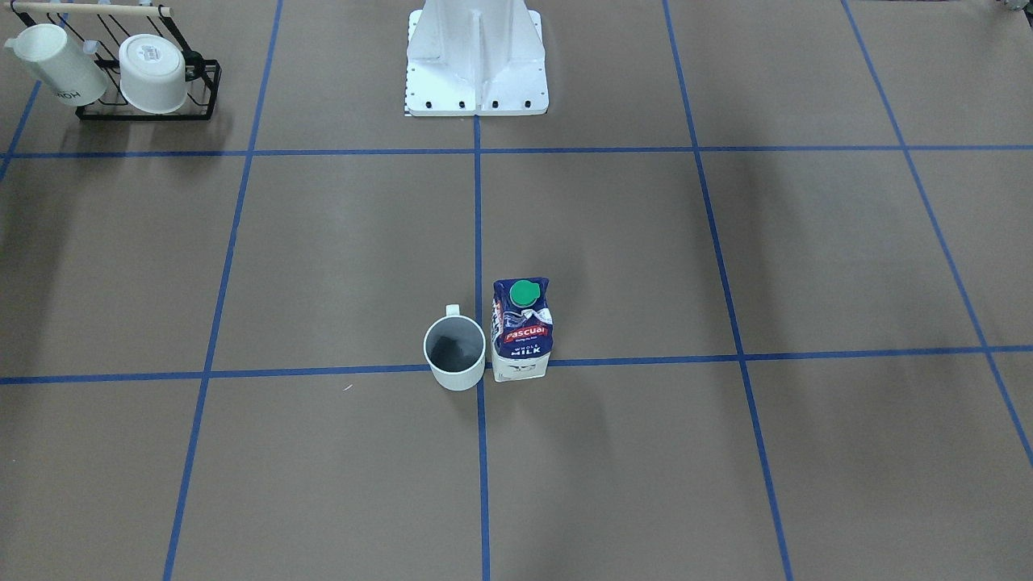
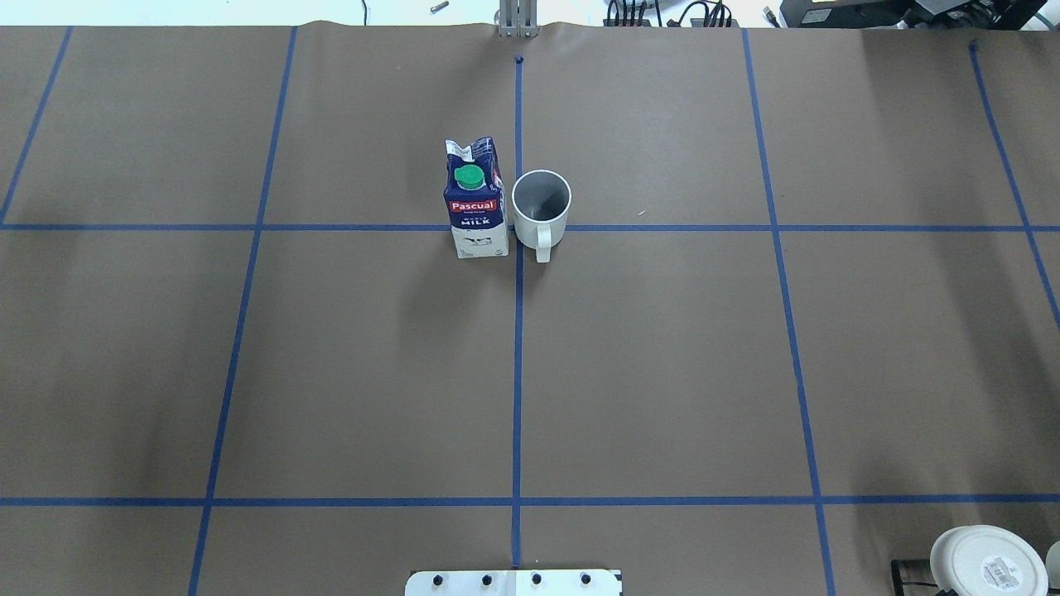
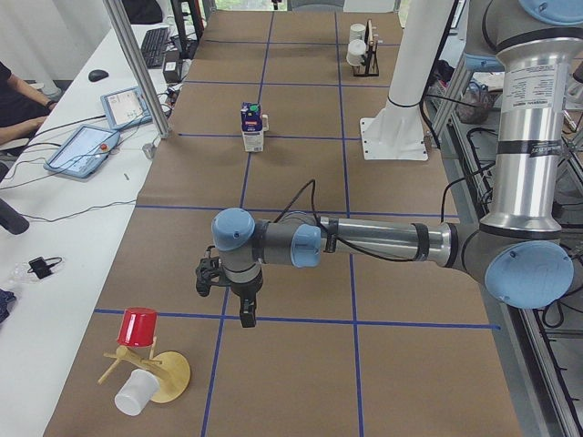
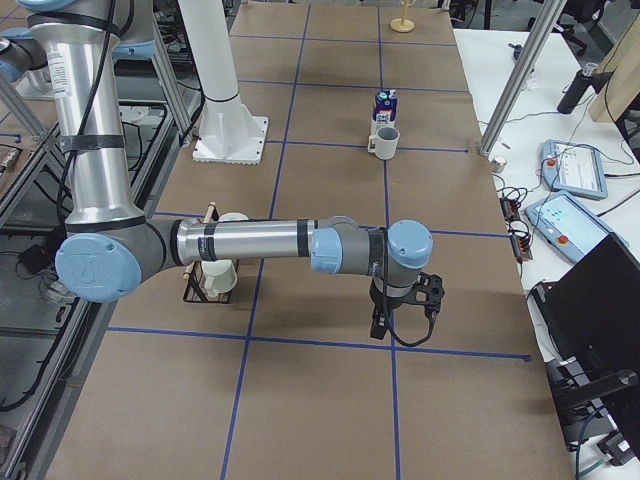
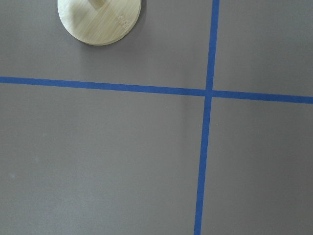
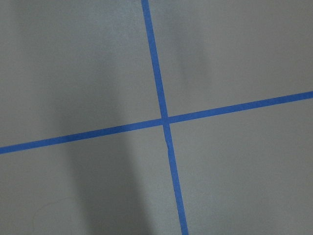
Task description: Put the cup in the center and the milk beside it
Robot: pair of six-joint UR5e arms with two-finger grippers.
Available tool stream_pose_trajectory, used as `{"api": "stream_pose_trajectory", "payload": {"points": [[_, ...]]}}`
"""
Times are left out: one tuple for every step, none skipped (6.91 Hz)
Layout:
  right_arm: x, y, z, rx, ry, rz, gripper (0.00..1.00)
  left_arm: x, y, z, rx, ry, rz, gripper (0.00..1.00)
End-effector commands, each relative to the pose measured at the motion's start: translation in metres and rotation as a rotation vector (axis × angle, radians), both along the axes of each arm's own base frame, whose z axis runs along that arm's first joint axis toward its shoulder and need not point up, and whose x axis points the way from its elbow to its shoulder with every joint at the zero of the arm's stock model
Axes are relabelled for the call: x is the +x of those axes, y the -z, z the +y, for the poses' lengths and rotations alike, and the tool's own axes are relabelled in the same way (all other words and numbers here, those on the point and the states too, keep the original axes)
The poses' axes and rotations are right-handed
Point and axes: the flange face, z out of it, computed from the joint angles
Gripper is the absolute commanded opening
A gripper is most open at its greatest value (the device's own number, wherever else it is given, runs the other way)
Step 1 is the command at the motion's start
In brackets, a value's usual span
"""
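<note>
The cup (image 1: 454, 353), a plain white mug with a dark grey inside, stands upright at the crossing of the blue tape lines in the middle of the table; it also shows in the overhead view (image 2: 541, 207). The milk (image 1: 521, 331), a blue and white Pascual carton with a green cap, stands upright right beside it, close to touching (image 2: 475, 203). My left gripper (image 3: 228, 299) hangs over the table far from both, near a mug tree. My right gripper (image 4: 400, 318) hangs over the table at the other end. Both are wide open.
A black rack (image 1: 149, 81) with two other white mugs stands near the robot's base (image 1: 476, 60), on its right side. A wooden mug tree (image 3: 150, 369) with a red cup and a white cup stands at the left end; its round base shows in the left wrist view (image 5: 99, 19).
</note>
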Motion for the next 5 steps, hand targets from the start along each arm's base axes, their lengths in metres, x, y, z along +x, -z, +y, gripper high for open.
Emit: {"api": "stream_pose_trajectory", "payload": {"points": [[0.0001,0.0005,0.001,0.0,0.0,0.0,1.0,0.0001,-0.0032,-0.0026,-0.005,0.0,0.0,0.98],[0.0001,0.0019,0.001,0.001,0.0,0.0,1.0,0.0001,-0.0024,-0.0027,-0.004,0.0,0.0,0.98],[-0.0007,-0.0011,0.0023,-0.003,0.001,0.0,1.0,0.0001,-0.0024,-0.0027,-0.004,0.0,0.0,0.98],[-0.0007,0.0011,0.0021,0.001,0.001,0.0,1.0,0.0002,-0.0016,-0.0028,-0.002,0.0,0.001,0.98],[-0.0007,0.0009,0.0019,0.003,0.0,0.0,1.0,0.0002,-0.0008,-0.0028,-0.001,0.0,0.001,0.98]]}}
